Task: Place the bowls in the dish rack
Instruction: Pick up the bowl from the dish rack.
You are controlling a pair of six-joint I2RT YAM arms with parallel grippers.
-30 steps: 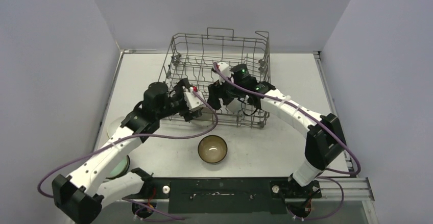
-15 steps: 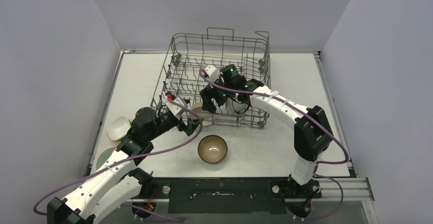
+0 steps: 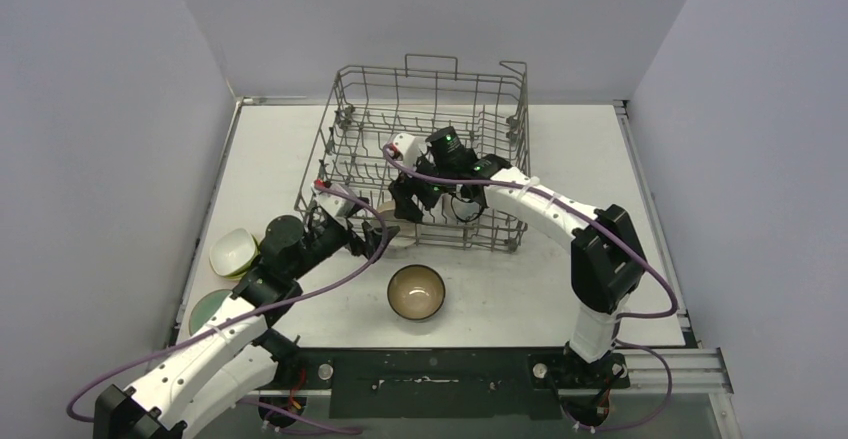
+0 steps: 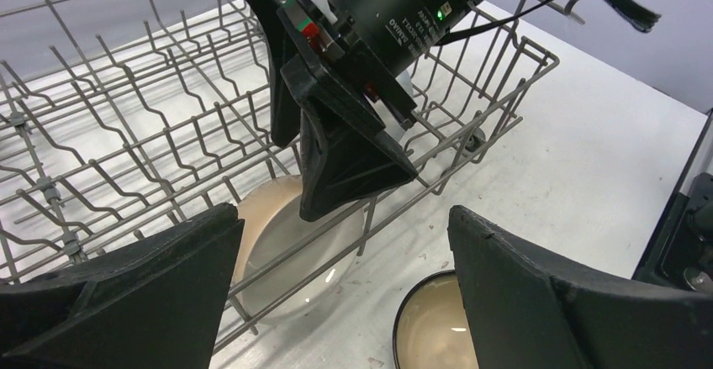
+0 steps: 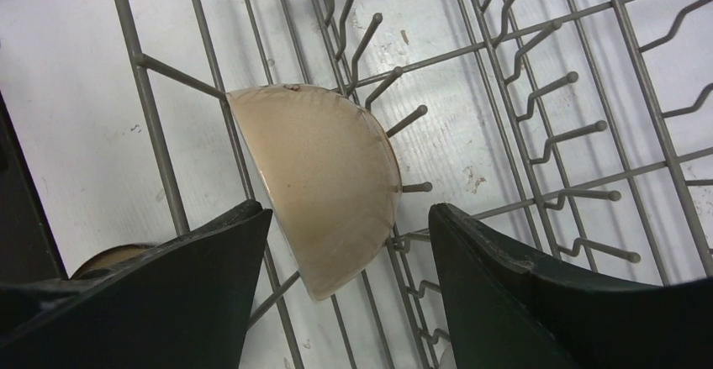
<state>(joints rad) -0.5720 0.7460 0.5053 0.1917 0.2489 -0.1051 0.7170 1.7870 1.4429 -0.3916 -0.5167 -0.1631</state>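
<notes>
below the spread right claw [image 5: 349, 211], wrist view shows beige bowl [image 5: 324, 184] leaning on rack [image 5: 155, 134] tines.

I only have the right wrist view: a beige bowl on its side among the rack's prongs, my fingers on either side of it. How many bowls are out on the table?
Observer: Three, seen from above. A brown bowl sits on the table in front of the dish rack. A pale bowl and a green bowl are at the left edge.
Operator: Where's the left gripper?
Observer: The left gripper is just outside the rack's near side, open and empty.
Operator: Which part of the rack is my bowl in?
Observer: The beige bowl leans in the front row, against the near wall, with the right gripper open over it.
</notes>
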